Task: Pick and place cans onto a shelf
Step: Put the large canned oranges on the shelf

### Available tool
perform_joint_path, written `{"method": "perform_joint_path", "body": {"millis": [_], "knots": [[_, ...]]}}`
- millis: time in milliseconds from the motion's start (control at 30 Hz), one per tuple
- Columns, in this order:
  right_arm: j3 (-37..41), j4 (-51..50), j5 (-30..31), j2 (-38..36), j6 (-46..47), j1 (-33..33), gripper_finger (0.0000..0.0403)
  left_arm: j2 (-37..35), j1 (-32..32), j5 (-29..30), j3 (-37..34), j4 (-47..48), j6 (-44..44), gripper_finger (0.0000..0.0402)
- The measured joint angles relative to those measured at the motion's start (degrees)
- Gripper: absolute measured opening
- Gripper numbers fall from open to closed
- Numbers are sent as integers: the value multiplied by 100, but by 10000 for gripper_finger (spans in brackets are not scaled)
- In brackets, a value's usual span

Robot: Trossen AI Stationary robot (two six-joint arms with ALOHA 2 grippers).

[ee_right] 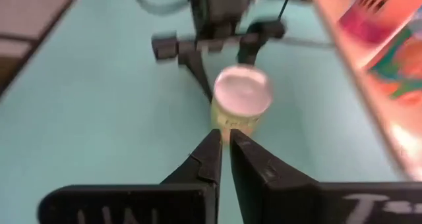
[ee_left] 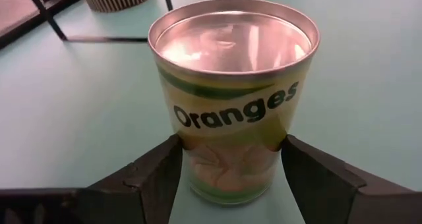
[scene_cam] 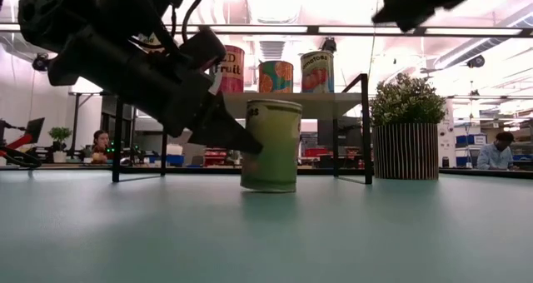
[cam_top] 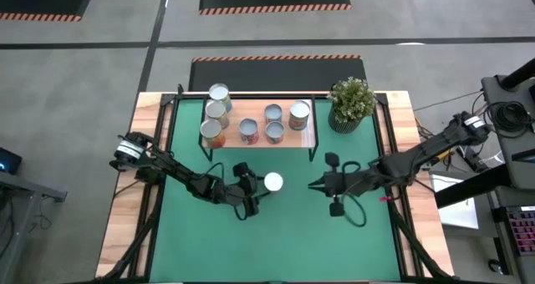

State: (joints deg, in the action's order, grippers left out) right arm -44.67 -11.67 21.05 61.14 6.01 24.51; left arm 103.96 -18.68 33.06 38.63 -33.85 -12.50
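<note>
Seven cans [cam_top: 251, 124] already on the shelf [cam_top: 311, 138] at upper centre; last can [cam_top: 272, 182] mid-frame on the mat, clasped by left gripper [cam_top: 257, 192]. Right gripper [cam_top: 315, 185] closed, empty, centre-right.

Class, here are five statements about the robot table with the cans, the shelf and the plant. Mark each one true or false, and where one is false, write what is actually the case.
1. The left gripper has its fingers on either side of the Oranges can. True.
2. The Oranges can lies on its side. False: it stands upright on the green mat, silvery top up.
3. The right gripper is wide open. False: its fingers are shut, and it holds nothing.
4. Several cans already stand on the shelf. True.
5. The potted plant sits by the shelf's left end. False: in the high view it is at the shelf's right end.
</note>
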Motion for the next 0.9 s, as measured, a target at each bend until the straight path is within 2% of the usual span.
{"method": "perform_joint_path", "body": {"millis": [133, 333, 567, 733, 900], "knots": [[4, 218, -4, 688, 154, 35, 55, 0, 0, -4, -2, -200, 290, 233], [-3, 1190, 7, 1572, 113, 22, 141, 21, 4, -92, -2, -260, 326, 233], [-316, 1303, 727, 1906, 289, -56, 256, 277, 7, -236, -2, -681, 412, 233], [-426, 1282, 730, 2086, 518, -183, 325, 487, 4, -417, 0, -1092, 536, 233], [-441, 1290, 520, 2170, 665, -289, 359, 632, 4, -417, 0, -1348, 516, 233]]}}
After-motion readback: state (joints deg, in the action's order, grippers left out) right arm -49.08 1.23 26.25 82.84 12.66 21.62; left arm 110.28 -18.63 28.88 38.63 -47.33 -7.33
